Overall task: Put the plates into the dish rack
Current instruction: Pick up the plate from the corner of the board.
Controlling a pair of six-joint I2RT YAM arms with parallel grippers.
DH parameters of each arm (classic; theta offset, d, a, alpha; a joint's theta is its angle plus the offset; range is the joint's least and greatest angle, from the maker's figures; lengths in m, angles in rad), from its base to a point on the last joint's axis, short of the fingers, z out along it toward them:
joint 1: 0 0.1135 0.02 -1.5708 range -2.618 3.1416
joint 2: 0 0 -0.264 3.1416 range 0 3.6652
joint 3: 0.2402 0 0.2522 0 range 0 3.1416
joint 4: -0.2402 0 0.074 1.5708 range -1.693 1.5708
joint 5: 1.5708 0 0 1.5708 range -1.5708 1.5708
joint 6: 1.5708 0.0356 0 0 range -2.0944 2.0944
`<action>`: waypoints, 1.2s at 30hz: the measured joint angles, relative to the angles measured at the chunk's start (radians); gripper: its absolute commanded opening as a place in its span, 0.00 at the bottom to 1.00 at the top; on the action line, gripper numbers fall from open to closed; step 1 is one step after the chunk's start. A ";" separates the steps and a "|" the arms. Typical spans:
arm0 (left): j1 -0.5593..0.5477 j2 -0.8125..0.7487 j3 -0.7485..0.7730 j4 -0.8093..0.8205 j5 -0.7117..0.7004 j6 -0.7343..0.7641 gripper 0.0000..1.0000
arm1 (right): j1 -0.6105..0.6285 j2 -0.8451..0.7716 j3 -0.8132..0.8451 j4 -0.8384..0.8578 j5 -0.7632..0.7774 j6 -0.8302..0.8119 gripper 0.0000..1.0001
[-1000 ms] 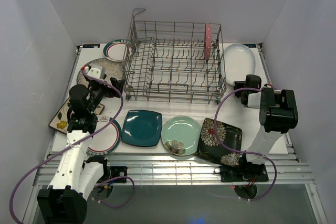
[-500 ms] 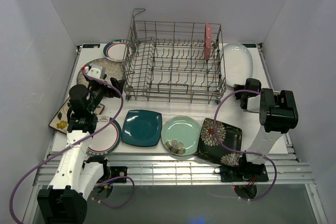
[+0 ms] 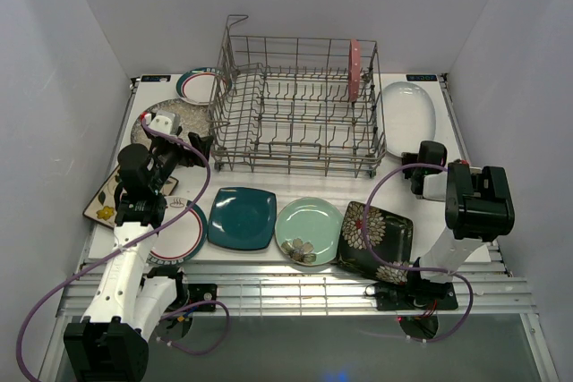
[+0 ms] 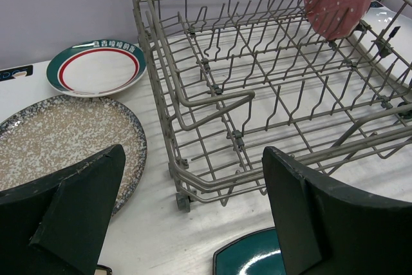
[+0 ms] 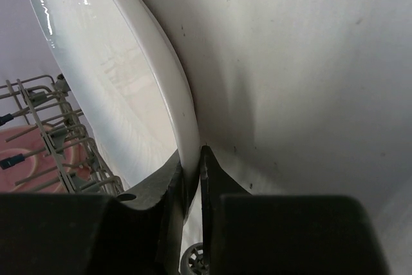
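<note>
Our right gripper point(image 5: 192, 159) is clenched on the near rim of the white oval plate point(image 5: 116, 75); one dark finger presses the inner face and the other the underside, so the thin edge is pinched right at the fingertips. The plate stretches away from the fingers over the white table point(image 5: 302, 62); the wires of the dish rack point(image 5: 45, 127) show just to the left of them, with the pink scalloped plate point(image 5: 26, 152) already standing upright among the tines.

Our left gripper point(image 4: 193, 210) is spread wide and holds nothing; the rack's near corner lies straight ahead between its fingers, and the speckled grey plate point(image 4: 58, 140) lies flat just beyond the left finger, with a green-and-red-rimmed plate point(image 4: 96, 69) further on.

The step in hand, as we judge it, is dragging the oval plate over the table toward the front, before we stand it in the rack. The hold is shallow — only the rim — and a glazed edge is likely to slip, so we would raise slowly and tip the plate upright early, letting its weight hang below the fingers rather than lever against them; then carry it leftward over the raised side, line its edge up with a free gap between tines near the pink plate, and lower until the rim seats before letting go. The long oval may want a wide slot; we cannot tell from here which fits.
</note>
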 measured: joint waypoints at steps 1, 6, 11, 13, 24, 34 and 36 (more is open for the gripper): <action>0.000 0.000 0.000 0.000 0.000 0.000 0.98 | 0.000 -0.013 -0.006 -0.014 0.005 -0.002 0.08; 0.000 0.000 0.000 -0.003 0.000 0.000 0.98 | 0.002 -0.090 -0.016 -0.114 0.043 -0.033 0.08; 0.000 0.000 0.000 -0.008 0.000 0.000 0.98 | 0.002 -0.173 -0.016 -0.223 0.085 -0.088 0.08; 0.000 0.000 0.000 -0.009 0.001 0.000 0.98 | 0.002 -0.201 -0.016 -0.259 0.100 -0.104 0.08; 0.000 -0.008 0.004 -0.042 0.037 0.016 0.98 | 0.002 -0.303 -0.016 -0.397 0.137 -0.157 0.08; 0.001 -0.042 0.181 -0.180 0.368 0.116 0.98 | 0.002 -0.382 0.089 -0.668 0.148 -0.184 0.08; 0.001 -0.038 0.219 -0.187 0.418 0.127 0.98 | 0.002 -0.382 0.142 -0.749 0.151 -0.193 0.08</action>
